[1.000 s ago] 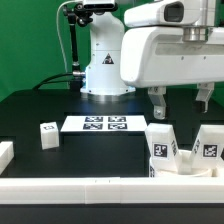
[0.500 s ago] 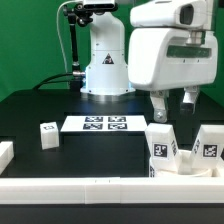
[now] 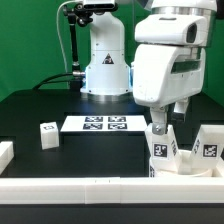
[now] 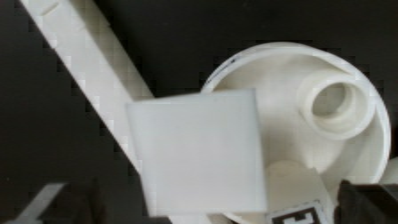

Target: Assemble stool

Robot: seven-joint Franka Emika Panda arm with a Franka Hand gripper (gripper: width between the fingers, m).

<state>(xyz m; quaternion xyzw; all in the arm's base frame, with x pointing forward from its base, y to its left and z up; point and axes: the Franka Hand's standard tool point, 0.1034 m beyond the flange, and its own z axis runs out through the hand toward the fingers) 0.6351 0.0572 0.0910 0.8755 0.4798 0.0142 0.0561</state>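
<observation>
My gripper [image 3: 168,121] is open and hangs right over an upright white stool leg [image 3: 163,150] with a black-and-white tag, at the exterior view's right. A second tagged leg [image 3: 209,146] stands beside it. Both rise from the round seat [image 3: 186,168], mostly hidden behind the front rail. A third small leg [image 3: 47,133] stands alone at the left. In the wrist view the leg [image 4: 210,150] fills the middle between my dark fingertips [image 4: 36,205], and the disc seat [image 4: 294,80] with a round socket lies behind it. Nothing is held.
The marker board [image 3: 105,124] lies flat at mid-table in front of the robot base [image 3: 105,70]. A long white border rail [image 3: 90,186] runs along the front edge, with a short piece [image 3: 5,152] at the left. A rail [image 4: 80,60] also crosses the wrist view.
The arm has moved to the exterior view's left and come down, from beside the two legs to just over the nearer one. The jaws stay open.
</observation>
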